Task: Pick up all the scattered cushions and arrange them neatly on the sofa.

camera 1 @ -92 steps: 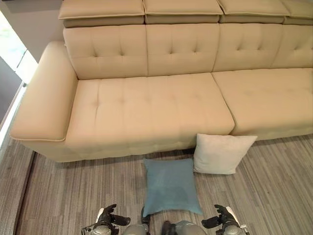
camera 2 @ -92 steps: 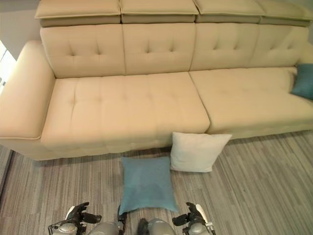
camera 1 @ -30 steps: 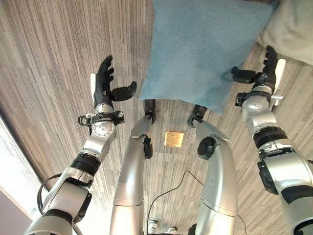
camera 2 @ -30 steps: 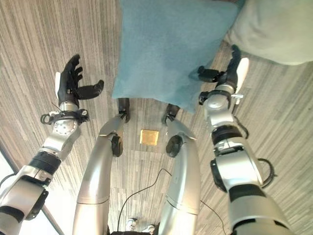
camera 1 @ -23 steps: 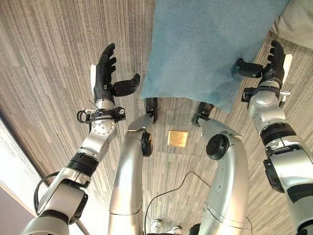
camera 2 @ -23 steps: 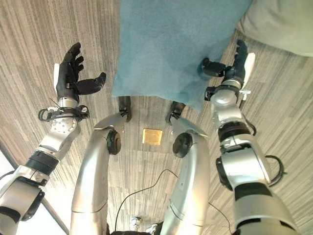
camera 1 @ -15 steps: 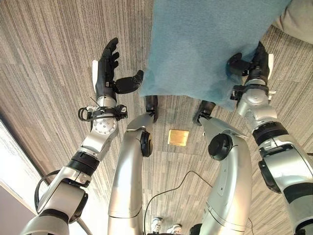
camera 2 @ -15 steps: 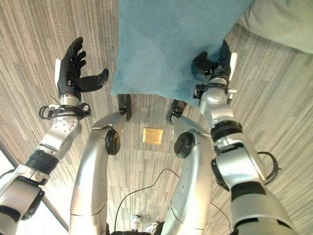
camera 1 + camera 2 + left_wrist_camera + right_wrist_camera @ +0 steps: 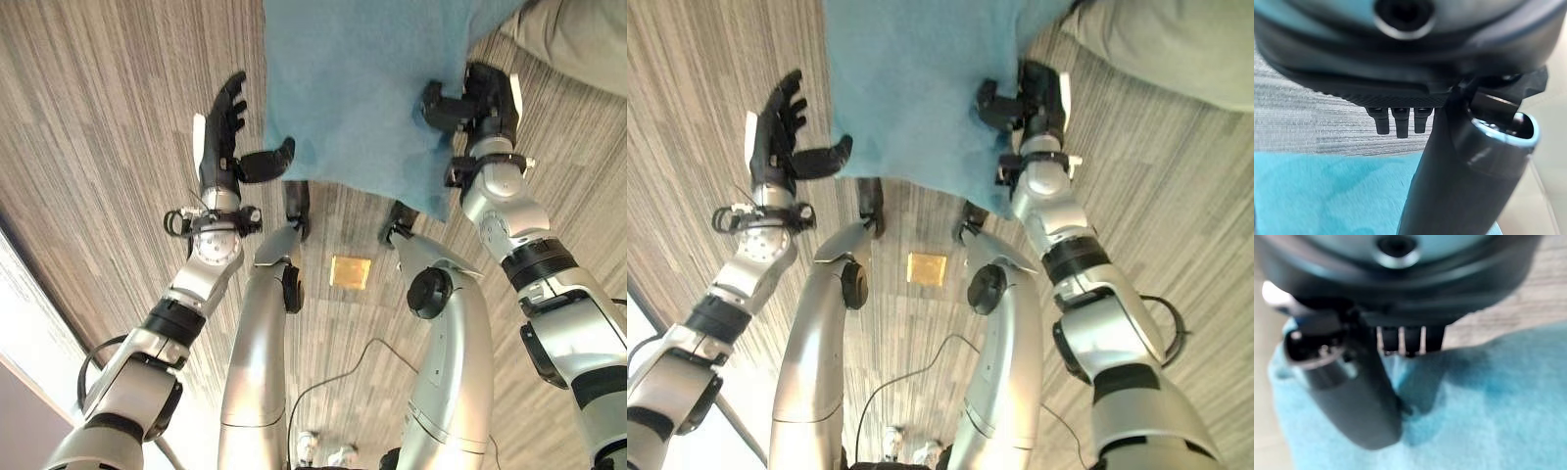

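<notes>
Blue cushion (image 9: 362, 88), lying on the wooden floor (image 9: 98, 117), is being pinched at its near corner by the right hand (image 9: 480, 103), while the left hand (image 9: 230, 147) is spread open at its other edge; nothing is yet lifted, and the beige cushion (image 9: 1176, 49) is left untouched.

The 2 head views look steeply down on the blue cushion (image 9: 362, 88) lying on the floor, sharing nearly the same scene. Each wrist view faces that cushion from very close.
</notes>
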{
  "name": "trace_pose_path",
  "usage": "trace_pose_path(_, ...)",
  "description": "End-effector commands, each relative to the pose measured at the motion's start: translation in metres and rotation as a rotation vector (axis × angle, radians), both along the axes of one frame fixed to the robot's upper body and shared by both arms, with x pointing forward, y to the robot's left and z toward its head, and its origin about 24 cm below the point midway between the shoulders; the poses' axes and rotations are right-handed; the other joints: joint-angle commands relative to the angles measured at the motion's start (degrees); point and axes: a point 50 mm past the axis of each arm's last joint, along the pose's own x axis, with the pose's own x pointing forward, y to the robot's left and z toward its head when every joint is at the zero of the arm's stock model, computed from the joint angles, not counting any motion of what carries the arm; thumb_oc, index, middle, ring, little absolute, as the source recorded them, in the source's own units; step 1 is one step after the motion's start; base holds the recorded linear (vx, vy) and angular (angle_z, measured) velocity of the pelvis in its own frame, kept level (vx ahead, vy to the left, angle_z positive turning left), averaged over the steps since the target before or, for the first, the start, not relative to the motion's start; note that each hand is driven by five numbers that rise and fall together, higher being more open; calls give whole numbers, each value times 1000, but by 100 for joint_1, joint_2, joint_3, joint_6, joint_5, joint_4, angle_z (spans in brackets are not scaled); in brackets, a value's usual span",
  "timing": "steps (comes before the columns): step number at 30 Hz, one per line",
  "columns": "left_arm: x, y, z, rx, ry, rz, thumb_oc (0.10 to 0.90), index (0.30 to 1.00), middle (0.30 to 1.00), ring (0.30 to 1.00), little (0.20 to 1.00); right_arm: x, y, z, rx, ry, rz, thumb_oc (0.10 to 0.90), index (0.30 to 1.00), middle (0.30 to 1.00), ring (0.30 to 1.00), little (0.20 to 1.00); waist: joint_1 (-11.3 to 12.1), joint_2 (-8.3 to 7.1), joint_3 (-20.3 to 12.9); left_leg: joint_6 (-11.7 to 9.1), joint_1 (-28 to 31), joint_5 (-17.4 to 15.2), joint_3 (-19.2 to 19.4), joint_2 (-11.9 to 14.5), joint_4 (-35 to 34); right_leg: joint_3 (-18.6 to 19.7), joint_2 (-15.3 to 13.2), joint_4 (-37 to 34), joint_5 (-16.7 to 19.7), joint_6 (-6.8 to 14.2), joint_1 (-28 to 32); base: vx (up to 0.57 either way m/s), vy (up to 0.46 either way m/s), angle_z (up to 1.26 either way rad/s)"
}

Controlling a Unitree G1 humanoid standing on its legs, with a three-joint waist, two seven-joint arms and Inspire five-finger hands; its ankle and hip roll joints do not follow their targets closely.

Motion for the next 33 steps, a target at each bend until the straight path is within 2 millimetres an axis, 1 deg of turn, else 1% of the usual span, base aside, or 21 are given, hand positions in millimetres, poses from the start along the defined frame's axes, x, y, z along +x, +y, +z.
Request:
trace_pose_path(1,-9,7,-8,-19,-40,21,800,900,900,900,900,-17,56,25,-120,-218,163,400,300,300,300,300,-116,103,-532,67,297,-264,-261,-118,-410,446,273,-586,-287,865,904,-100,-23,9)
trace_pose_path(3,-9,7,-9,-11,-38,19,800,900,900,900,900,-18,53,29,-136,-238,138,400,300,300,300,300,-118,96,-503,69,496,-201,-301,-116,-598,404,297,-724,-234,883,1090,-56,-10,1)
trace_pose_path(6,-12,6,-15,14,-37,10,800,900,900,900,900,-30,46,48,-248,-355,56,400,300,300,300,300,-133,10,-552,23,1188,-9,-420,-92,-1228,293,337,-1182,-110,947,1733,-48,-18,2)
trace_pose_path(7,-12,6,-16,15,-36,10,800,900,900,900,900,-30,46,47,-248,-354,55,400,300,300,300,300,-132,14,-534,22,1229,3,-424,-93,-1255,286,337,-1205,-101,948,1774,-34,-19,7)
trace_pose_path(8,-13,5,-20,20,-27,10,800,900,900,900,900,-33,45,49,-268,-378,35,400,300,300,300,300,-131,-10,-545,4,1412,40,-450,-95,-1372,246,336,-1325,-83,954,1961,-29,-21,8)
trace_pose_path(9,-17,4,-35,10,9,1,800,900,900,900,900,-41,39,49,-324,-427,-12,400,300,300,300,300,-121,-70,-595,-31,1873,105,-527,-89,-1693,162,321,-1569,-70,956,2395,-26,-21,7)
trace_pose_path(10,-17,4,-35,10,10,1,800,900,900,900,900,-41,39,48,-324,-427,-12,400,300,300,300,300,-120,-68,-585,-31,1888,108,-529,-89,-1700,159,322,-1576,-67,956,2412,12,-41,8)
trace_pose_path(12,-26,8,-60,14,72,2,800,900,900,900,900,-48,29,35,-382,-436,-67,400,300,300,300,300,-69,-128,-688,-84,2541,197,-620,-112,-2139,-3,307,-1949,-30,966,3032,27,-26,16)
trace_pose_path(13,-26,8,-60,14,72,2,800,900,900,900,900,-48,29,35,-381,-435,-67,400,300,300,300,300,-68,-126,-682,-85,2552,200,-621,-112,-2145,-6,309,-1955,-28,966,3044,24,-1,16)
trace_pose_path(14,-30,10,-71,13,103,7,800,900,900,900,900,-50,25,26,-400,-424,-75,400,300,300,300,300,-49,-155,-758,-98,2757,216,-645,-139,-2295,-57,316,-2093,-17,972,3246,45,-22,8)
trace_pose_path(15,-40,15,-90,1,154,8,800,900,900,900,900,-54,18,9,-419,-397,-91,400,300,300,300,300,-7,-201,-872,-119,3273,278,-683,-124,-2644,-198,305,-2450,88,1017,3742,44,-22,2)
trace_pose_path(17,-50,21,-110,-34,215,15,800,900,900,900,900,-61,11,-10,-456,-364,-98,400,300,300,300,300,30,-243,-987,-131,3820,343,-734,-121,-2946,-305,360,-2780,123,1024,4291,15,-10,1)
trace_pose_path(18,-56,25,-118,-53,240,20,800,900,900,900,900,-64,7,-20,-469,-341,-105,400,300,300,300,300,49,-268,-1052,-141,4070,366,-736,-115,-3074,-353,369,-2940,156,1034,4560,17,-14,4)
trace_pose_path(19,-56,25,-118,-53,241,20,800,900,900,900,900,-64,7,-20,-469,-341,-105,400,300,300,300,300,50,-267,-1047,-142,4080,367,-737,-114,-3079,-355,371,-2945,158,1034,4570,15,0,3)
trace_pose_path(20,-62,29,-127,-62,267,27,800,900,900,900,900,-67,3,-27,-493,-324,-116,400,300,300,300,300,69,-292,-1103,-141,4284,382,-747,-99,-3147,-409,366,-3025,186,1047,4777,43,15,4)
trace_pose_path(21,-73,34,-142,-76,317,32,800,900,900,900,900,-76,-4,-42,-520,-291,-117,400,300,300,300,300,75,-337,-1221,-150,4750,397,-750,-77,-3332,-472,383,-3256,215,1073,5281,43,15,3)
trace_pose_path(22,-73,34,-142,-76,317,32,800,900,900,900,900,-76,-4,-42,-520,-291,-117,400,300,300,300,300,75,-337,-1221,-150,4750,397,-750,-77,-3332,-472,383,-3256,215,1073,5281,0,51,5)
trace_pose_path(23,-84,40,-156,-77,368,40,800,900,900,900,900,-84,-9,-55,-544,-263,-118,400,300,300,300,300,89,-372,-1335,-122,5112,533,-720,-88,-3503,-583,407,-3554,388,1051,5724,-12,57,4)
trace_pose_path(24,-89,42,-163,-81,393,40,800,900,900,900,900,-87,-12,-61,-556,-248,-122,400,300,300,300,300,82,-384,-1417,-136,5345,534,-711,-90,-3603,-598,421,-3708,406,1069,5992,9,70,-3)
trace_pose_path(27,-105,51,-181,-93,463,64,800,900,900,900,900,-98,-19,-71,-603,-223,-116,400,300,300,300,300,71,-428,-1663,-146,5972,498,-659,-76,-3849,-663,481,-4073,458,1117,6691,86,33,-6)
trace_pose_path(33,-123,56,-204,-112,559,88,800,900,900,900,900,-109,-34,-65,-649,-238,-149,400,300,300,300,300,58,-493,-2086,-145,6843,414,-544,-61,-4211,-670,561,-4580,508,1216,7598,85,45,-7)
